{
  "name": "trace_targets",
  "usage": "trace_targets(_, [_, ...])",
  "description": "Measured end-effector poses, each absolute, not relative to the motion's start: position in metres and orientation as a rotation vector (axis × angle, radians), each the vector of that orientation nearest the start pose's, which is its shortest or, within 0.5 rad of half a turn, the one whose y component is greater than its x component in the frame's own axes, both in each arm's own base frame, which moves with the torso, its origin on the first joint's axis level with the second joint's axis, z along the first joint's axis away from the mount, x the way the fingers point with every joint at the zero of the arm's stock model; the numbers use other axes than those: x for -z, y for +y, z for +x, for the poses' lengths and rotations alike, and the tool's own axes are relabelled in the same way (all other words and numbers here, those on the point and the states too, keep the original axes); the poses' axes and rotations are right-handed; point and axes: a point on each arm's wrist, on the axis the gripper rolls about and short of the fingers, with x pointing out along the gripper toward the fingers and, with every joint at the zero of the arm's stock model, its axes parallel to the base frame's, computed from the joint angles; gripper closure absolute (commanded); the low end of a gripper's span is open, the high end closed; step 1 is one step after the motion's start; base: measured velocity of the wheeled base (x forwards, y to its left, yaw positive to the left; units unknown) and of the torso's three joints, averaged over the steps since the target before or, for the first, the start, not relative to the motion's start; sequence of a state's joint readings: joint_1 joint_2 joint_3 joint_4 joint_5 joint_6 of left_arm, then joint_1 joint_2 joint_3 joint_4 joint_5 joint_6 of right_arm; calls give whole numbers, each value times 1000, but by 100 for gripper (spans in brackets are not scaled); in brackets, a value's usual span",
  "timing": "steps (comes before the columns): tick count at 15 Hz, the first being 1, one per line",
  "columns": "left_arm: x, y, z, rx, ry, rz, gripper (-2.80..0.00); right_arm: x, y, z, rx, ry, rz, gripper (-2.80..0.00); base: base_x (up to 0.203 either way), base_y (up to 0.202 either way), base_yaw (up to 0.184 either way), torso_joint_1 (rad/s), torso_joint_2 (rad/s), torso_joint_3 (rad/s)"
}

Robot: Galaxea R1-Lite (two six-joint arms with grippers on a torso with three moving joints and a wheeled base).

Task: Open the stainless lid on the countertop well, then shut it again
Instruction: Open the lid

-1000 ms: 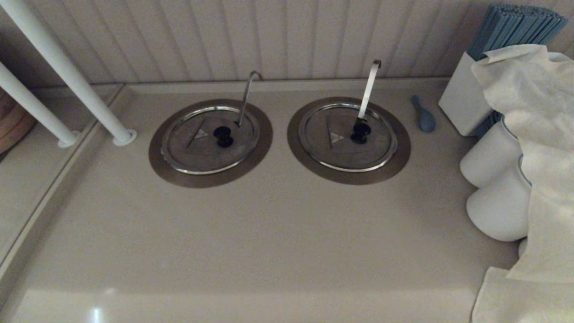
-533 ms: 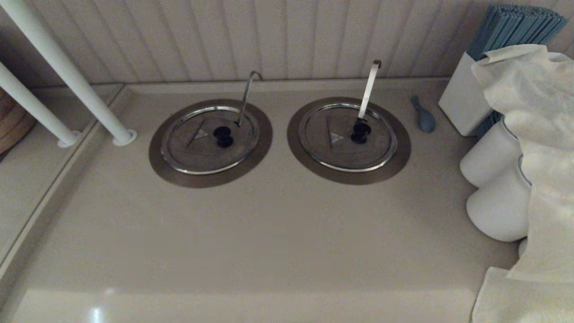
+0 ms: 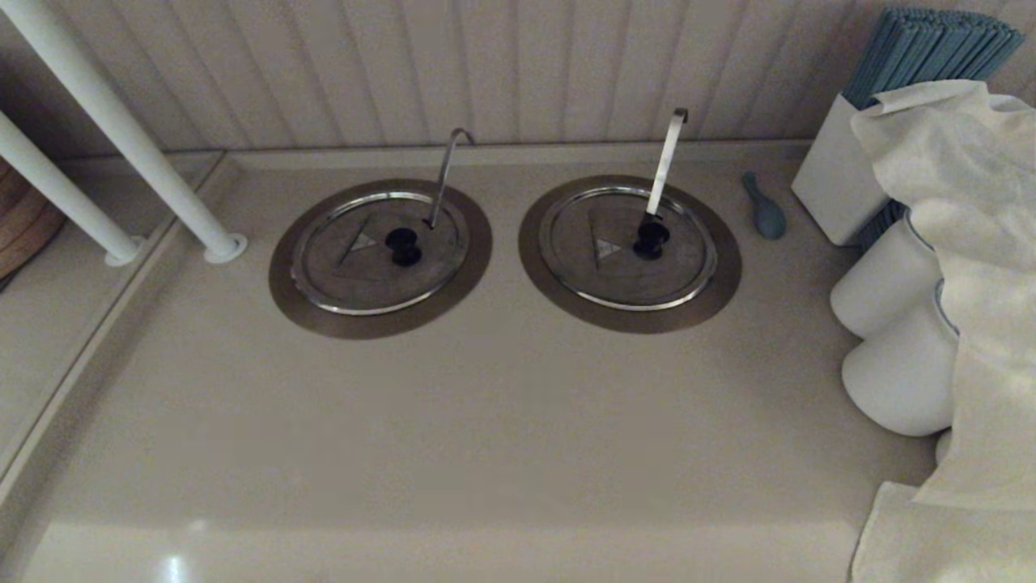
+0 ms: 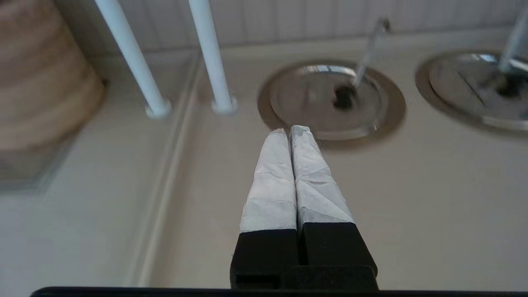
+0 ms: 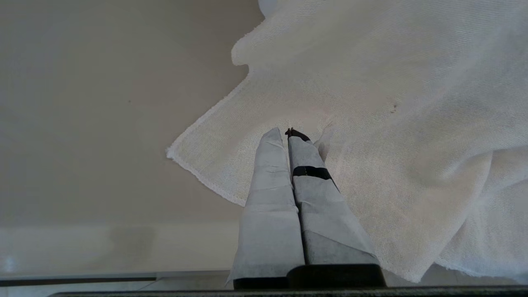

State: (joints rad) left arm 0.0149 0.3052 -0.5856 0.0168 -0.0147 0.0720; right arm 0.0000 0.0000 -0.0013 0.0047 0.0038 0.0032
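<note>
The stainless lid [image 3: 356,271] lies shut on the left countertop well, whose brown collar [image 3: 285,301] rings it. It has a black knob [image 3: 402,245], a triangle mark and a slim hook-topped handle [image 3: 445,174]. Neither gripper shows in the head view. In the left wrist view my left gripper [image 4: 290,130] is shut and empty, hovering over the counter just short of the lid [image 4: 305,101] and its collar [image 4: 394,113]. In the right wrist view my right gripper [image 5: 284,134] is shut over a white cloth [image 5: 392,123], far from the lid.
A twin lid [image 3: 623,275] with a broader slanted handle [image 3: 665,158] sits to the right. Two white posts [image 3: 154,174] stand left of the wells. A blue spoon [image 3: 765,210], a white holder [image 3: 838,178], white jars [image 3: 886,279] and the draped cloth [image 3: 971,243] crowd the right side.
</note>
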Motion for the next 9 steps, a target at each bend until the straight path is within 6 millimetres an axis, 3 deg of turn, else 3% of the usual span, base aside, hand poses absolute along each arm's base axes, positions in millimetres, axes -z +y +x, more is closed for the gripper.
trace_targets(2, [-275,0,-12,-16,-213,75,0,-75,0,-23,-4,3,3,0,0,0,0,0,0,0])
trace_targets(5, [-322,1,59,-23,-106,26,0,-75,0,-23,-4,3,3,0,0,0,0,0,0,0])
trace_targets(7, [-340,-4,121,-43,-35,-24,0,-75,0,-23,-4,4,3,0,0,0,0,0,0,0])
trace_targets(9, [-339,-21,181,-41,13,-49,0,-75,0,-23,-4,3,3,0,0,0,0,0,0,0])
